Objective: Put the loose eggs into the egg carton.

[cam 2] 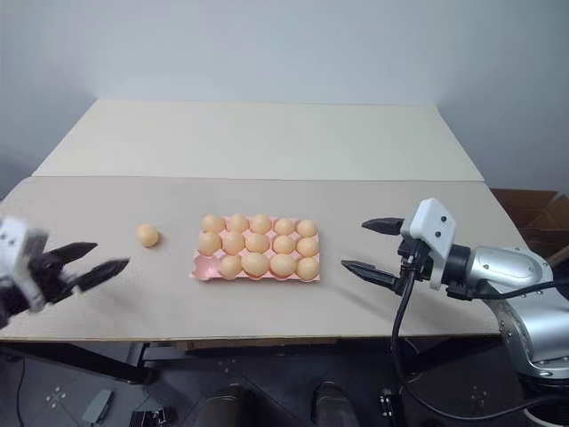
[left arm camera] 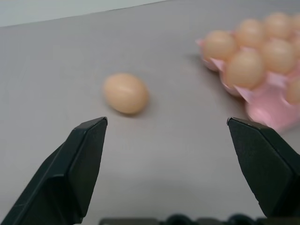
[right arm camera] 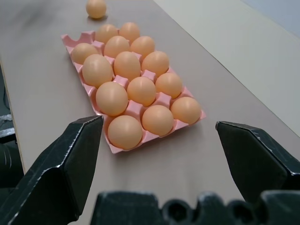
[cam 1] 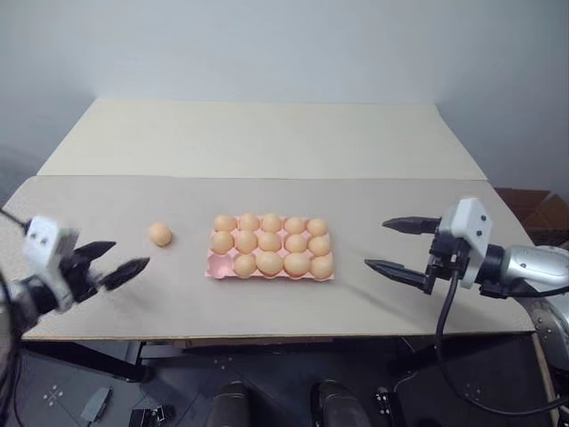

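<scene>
**One egg left, and it can roll**

The last loose egg (cam 1: 160, 234), a small smooth oval of light orange-tan colour, lies alone on the beige table top (cam 1: 107, 294), near the left end of the flat pink moulded egg carton (cam 1: 216, 266) but not touching it. The carton holds fourteen eggs; only the near-left corner cup looks empty.

From where I stand, the risk is the shape of the egg: if one finger of the left gripper (cam 1: 108, 261) touches it first, it may roll away or towards the table edge. A hard squeeze could crack it. Lowering it into the corner cup could also knock the neighbouring eggs.

Both grippers are spread wide and hold nothing. The right gripper (cam 1: 397, 245) hovers beside the right end of the carton.
</scene>
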